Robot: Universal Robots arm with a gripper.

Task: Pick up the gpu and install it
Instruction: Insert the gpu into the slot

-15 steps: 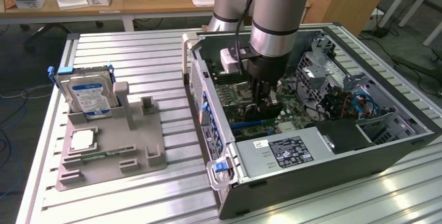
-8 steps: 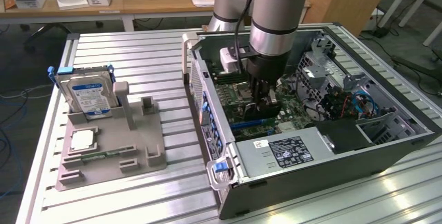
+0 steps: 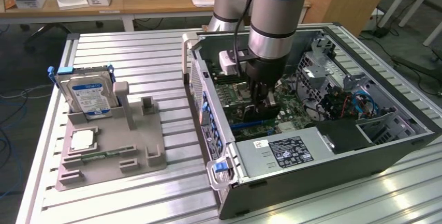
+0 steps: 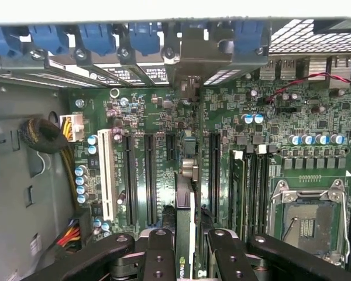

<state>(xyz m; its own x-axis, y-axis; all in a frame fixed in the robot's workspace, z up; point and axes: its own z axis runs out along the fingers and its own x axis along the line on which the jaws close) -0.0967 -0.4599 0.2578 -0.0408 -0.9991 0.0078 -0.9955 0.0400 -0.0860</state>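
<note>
Gpu (image 4: 185, 234) held edge-on between pincer (image 4: 186, 257) fingers, pinched, above motherboard (image 4: 158, 117) slots.

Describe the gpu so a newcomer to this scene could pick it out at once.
Start at the open computer case on the slatted table and follow the arm down to its gripper above the green motherboard. The gpu is the thin dark card held on edge between the fingers, over the long slots. Unlike the slots, it stands above the board.
</note>
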